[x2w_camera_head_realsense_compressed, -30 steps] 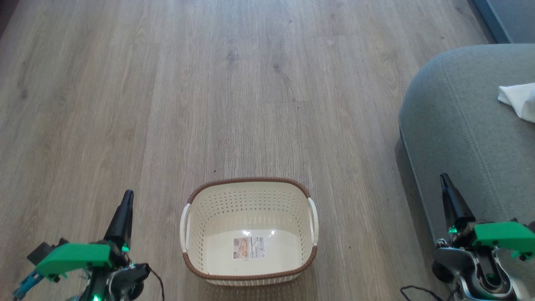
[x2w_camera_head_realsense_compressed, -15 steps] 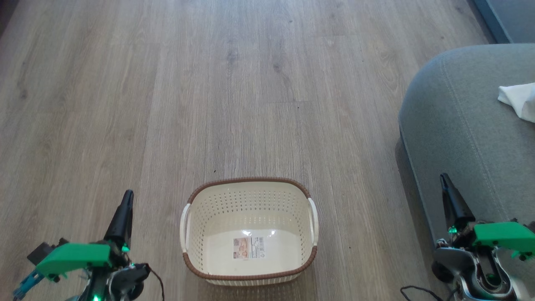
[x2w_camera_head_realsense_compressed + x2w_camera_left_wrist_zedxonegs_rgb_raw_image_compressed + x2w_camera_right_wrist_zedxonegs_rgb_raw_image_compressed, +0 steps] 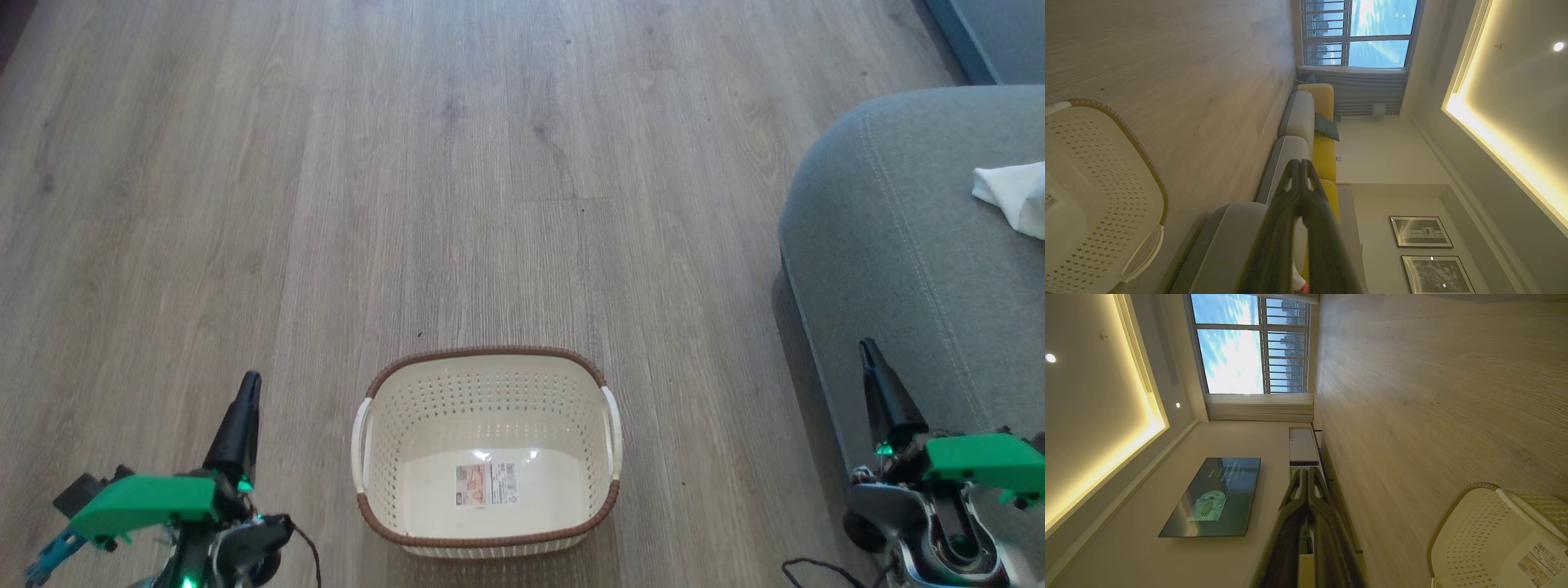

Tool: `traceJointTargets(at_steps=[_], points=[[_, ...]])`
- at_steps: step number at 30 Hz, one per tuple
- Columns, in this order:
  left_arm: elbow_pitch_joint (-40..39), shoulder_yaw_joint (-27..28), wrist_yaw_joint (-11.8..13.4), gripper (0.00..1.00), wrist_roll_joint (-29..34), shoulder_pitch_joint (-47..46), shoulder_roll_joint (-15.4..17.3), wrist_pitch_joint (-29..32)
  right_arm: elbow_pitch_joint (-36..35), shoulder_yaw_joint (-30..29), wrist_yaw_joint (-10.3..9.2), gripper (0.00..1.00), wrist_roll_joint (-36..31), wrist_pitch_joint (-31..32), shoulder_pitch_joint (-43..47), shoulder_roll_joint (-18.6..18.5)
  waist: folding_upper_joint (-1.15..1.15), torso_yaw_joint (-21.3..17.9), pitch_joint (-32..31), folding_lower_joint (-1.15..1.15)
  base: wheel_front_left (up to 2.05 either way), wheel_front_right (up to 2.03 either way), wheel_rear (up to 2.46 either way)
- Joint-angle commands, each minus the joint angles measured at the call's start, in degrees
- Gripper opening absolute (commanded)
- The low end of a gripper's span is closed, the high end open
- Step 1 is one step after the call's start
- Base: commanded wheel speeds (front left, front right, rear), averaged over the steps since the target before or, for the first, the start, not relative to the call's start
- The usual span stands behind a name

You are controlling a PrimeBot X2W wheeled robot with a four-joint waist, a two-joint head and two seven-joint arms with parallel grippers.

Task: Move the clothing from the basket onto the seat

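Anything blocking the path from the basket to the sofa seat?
Nothing visible. Bare wood floor lies between the basket and the seat. The basket is empty but for a label, and white fabric lies on the seat.

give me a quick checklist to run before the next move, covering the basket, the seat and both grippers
1. Cream perforated plastic basket with a brown rim emptied, just a label in its base: ok
2. Basket upright on the wood plank floor, apart from the grey-green upholstered seat: ok
3. Left gripper shut, holding nothing: ok
4. Right gripper shut, holding nothing: ok
5. All clothing on the seat: a white fabric piece lies there at the picture's edge, but whether that is all of it: cannot tell
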Motion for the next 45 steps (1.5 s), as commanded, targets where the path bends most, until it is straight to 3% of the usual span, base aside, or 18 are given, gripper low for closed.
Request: traceJointTargets(at_steps=[1,45], points=[[-1.9,1.92,-0.53,0.0,-0.38,-2.75,0.79,0.43,-2.25,1.01,0.0,0.0,0.35,0.23,-1.73,-0.2,0.0,0.0,0.0,0.0,0.0,0.0,0.0],[-1.9,1.92,-0.53,0.0,-0.38,-2.75,0.79,0.43,-2.25,1.01,0.0,0.0,0.35,0.23,-1.73,-0.2,0.0,0.0,0.0,0.0,0.0,0.0,0.0]])
